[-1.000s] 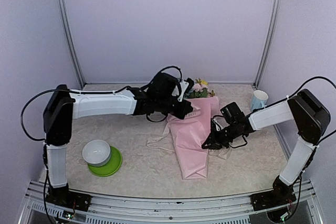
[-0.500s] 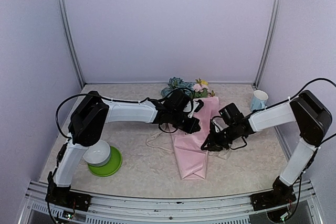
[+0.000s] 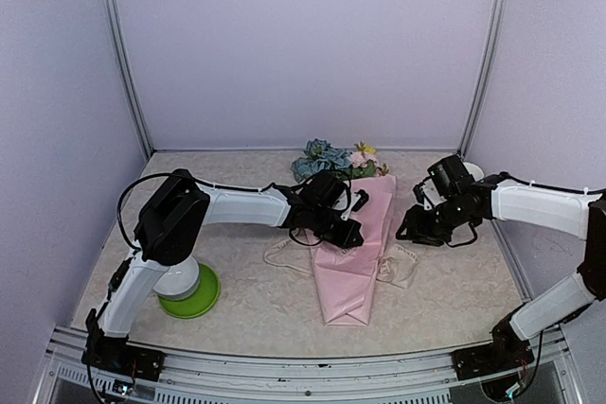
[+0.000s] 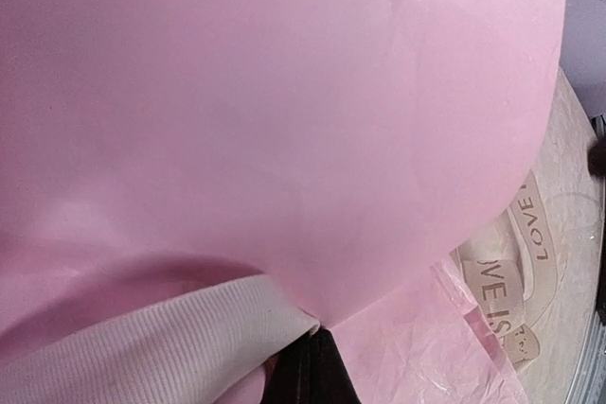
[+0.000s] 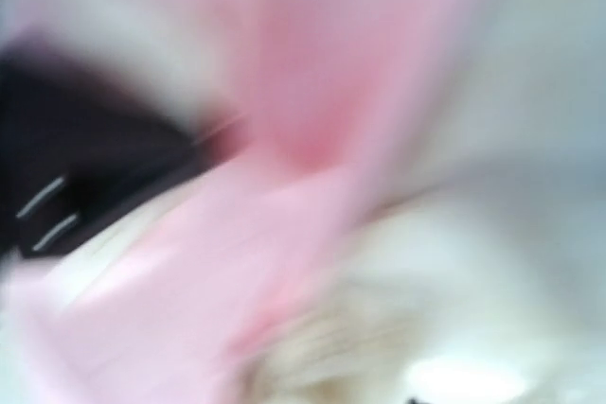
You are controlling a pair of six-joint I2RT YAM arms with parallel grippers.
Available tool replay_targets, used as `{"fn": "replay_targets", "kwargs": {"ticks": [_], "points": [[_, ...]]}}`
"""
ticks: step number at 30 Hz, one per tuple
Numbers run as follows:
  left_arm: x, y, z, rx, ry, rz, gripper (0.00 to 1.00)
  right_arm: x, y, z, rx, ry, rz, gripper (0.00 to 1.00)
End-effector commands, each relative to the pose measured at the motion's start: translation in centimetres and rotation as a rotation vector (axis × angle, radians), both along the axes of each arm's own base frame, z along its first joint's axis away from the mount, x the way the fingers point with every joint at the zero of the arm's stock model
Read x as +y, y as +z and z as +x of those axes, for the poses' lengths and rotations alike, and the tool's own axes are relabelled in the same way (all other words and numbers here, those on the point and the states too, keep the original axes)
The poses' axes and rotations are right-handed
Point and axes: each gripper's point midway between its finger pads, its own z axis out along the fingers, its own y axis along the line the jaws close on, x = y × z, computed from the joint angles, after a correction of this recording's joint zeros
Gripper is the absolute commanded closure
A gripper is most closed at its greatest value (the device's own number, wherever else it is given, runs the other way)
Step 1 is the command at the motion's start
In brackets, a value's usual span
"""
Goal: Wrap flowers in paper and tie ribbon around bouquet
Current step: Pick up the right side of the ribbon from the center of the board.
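**A:** Where is the bouquet (image 3: 355, 262)?

**B:** In the middle of the table (image 3: 246, 324); it lies flat, a pink cone with its narrow folded end toward the arms and its wide end toward the back wall; the flowers (image 3: 327, 156), blue, pink and yellow, show above that wide end.

**A:** And the left gripper (image 3: 346, 232)?

**B:** Down on the upper part of the cone, near the middle of its width; its jaws are closed; the left wrist view is filled with the paper (image 4: 284, 92), and a strip of cream ribbed cloth sits at the bottom of it; whether the jaws pinch anything I cannot tell.

**A:** The right gripper (image 3: 409, 231)?

**B:** Just beside the cone's right edge, apart from the paper as far as the overhead view shows; its wrist picture is a blur of pink and white, so I cannot tell whether its jaws stand apart or together.

**A:** The ribbon (image 4: 499, 292)?

**B:** Loose on the table; it shows on both sides of the cone, a thin loop on the left and a bunched length on the right; the lettering reads "LOVE" up close.

**A:** Anything else?

**B:** A white bowl (image 3: 173, 278) on a green plate (image 3: 204, 298), well to the left, by the left arm's base.
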Motion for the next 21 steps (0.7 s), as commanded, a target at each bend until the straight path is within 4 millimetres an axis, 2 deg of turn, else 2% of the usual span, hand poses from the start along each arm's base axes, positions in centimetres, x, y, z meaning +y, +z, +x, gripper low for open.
{"fn": "replay_targets", "kwargs": {"ticks": [1, 5, 10, 11, 12, 13, 14, 15, 17, 19, 21], "points": [[1.1, -3.7, -1.6, 0.072, -0.012, 0.068, 1.00, -7.1, -2.9, 1.0, 0.054, -0.117, -0.280, 0.47], [1.1, -3.3, -1.8, 0.064, -0.017, 0.062, 1.00, -6.0, -4.9, 1.2, 0.098, -0.033, -0.263, 0.40], [1.5, -3.4, -1.7, 0.063, -0.008, 0.067, 1.00, -4.9, -6.7, 0.9, 0.131, 0.015, -0.224, 0.45], [1.5, -3.4, -1.7, 0.061, -0.008, 0.066, 1.00, -5.1, -7.2, 0.8, 0.138, 0.012, -0.236, 0.51], [1.5, -3.4, -1.7, 0.062, -0.008, 0.067, 1.00, -5.3, -7.6, 0.8, 0.147, 0.008, -0.254, 0.62], [1.5, -3.5, -1.7, 0.062, -0.008, 0.068, 1.00, -5.6, -8.2, 0.8, 0.164, 0.003, -0.280, 0.82], [1.6, -3.5, -1.7, 0.063, -0.006, 0.071, 1.00, -6.0, -8.2, 0.9, 0.164, -0.004, -0.300, 0.94], [1.6, -3.5, -1.7, 0.060, -0.006, 0.074, 1.00, -6.4, -7.8, 1.3, 0.146, -0.017, -0.322, 1.00], [1.8, -3.6, -1.6, 0.054, -0.001, 0.087, 1.00, -7.8, -5.6, 2.4, 0.083, -0.086, -0.357, 1.00], [2.1, -3.9, -1.5, 0.052, 0.004, 0.098, 1.00, -9.3, -1.6, 3.7, -0.018, -0.173, -0.361, 1.00], [2.3, -4.4, -1.4, 0.058, 0.008, 0.104, 1.00, -10.7, 3.6, 4.6, -0.158, -0.257, -0.364, 1.00]]}}
